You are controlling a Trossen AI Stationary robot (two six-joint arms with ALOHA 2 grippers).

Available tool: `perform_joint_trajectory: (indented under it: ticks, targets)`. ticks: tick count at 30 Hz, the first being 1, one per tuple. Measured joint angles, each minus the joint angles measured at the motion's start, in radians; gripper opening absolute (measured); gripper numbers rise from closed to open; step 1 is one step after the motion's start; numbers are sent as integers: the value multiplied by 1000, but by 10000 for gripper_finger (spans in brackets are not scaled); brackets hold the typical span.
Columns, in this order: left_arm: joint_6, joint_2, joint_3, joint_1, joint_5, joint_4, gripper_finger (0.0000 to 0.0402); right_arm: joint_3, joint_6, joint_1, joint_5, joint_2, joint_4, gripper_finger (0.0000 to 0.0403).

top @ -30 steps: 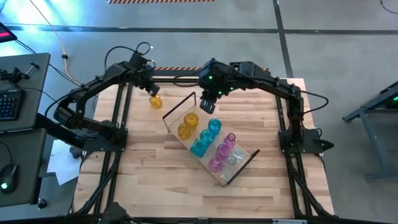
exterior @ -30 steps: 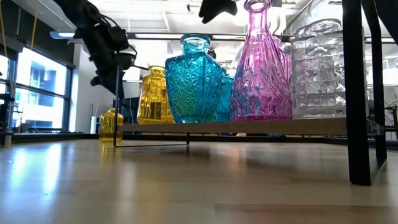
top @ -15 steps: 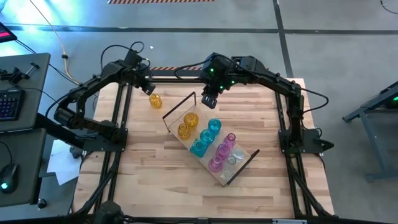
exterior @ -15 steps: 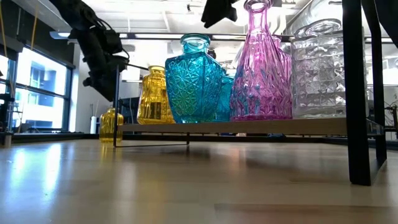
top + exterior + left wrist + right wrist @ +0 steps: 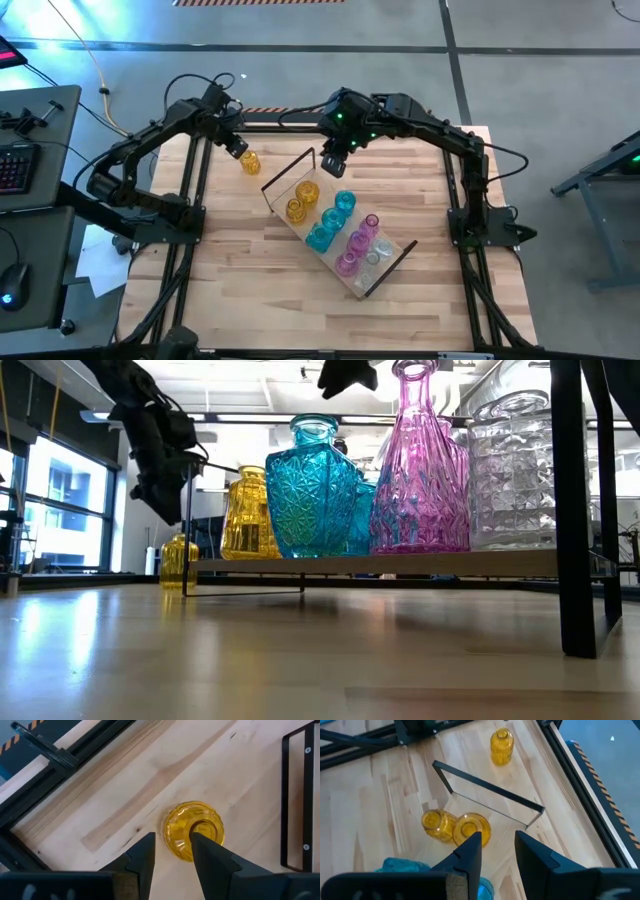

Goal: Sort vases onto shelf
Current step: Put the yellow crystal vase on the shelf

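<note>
1. The one amber vase [image 5: 250, 163] not yet on the shelf stands upright on the slatted wood surface [image 5: 260, 280], just beyond the shelf's far end loop. In the left wrist view it shows from above as a round, ribbed yellow body with a narrow neck and open mouth.

2. The left gripper [image 5: 171, 851] hangs over that vase with its jaws spread. One finger overlaps the vase's rim in the wrist view, but nothing is pinched between them.

3. The right gripper [image 5: 496, 851] hovers above the shelf's amber end, jaws apart and empty.

4. The shelf [image 5: 398, 254] is a pale wood board with thin black metal loops at each end, set diagonally on the surface. It carries two amber vases [image 5: 299, 201], then teal vases [image 5: 330, 222], then pink vases [image 5: 357, 243], with a clear vase [image 5: 378, 253] at the near end.

5. From table height the glass looks thick and pressed, with starburst and diamond facets. The pink bottle [image 5: 420, 470] tapers to a tall neck; the teal one [image 5: 312, 490] is squat and angular.

6. Judged from this, the loose vase is rigid, smooth and brittle, light but easily tipped or chipped. The narrow neck just under the lip looks the best hold, with gentle pressure, since the faceted belly may slip between hard fingers.
</note>
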State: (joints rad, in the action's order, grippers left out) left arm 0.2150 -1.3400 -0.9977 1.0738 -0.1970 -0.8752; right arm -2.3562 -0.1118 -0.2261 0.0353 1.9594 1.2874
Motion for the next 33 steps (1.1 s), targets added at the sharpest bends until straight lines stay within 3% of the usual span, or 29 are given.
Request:
perform_joint_trajectory:
  ticks: [24,33]
  targets:
    - [-27,-174,-6,-84,-11,58,116,0,-34,26,0,0,-35,99]
    - [-30,-175,-3,-94,-7,78,22,0,-38,26,0,0,-35,99]
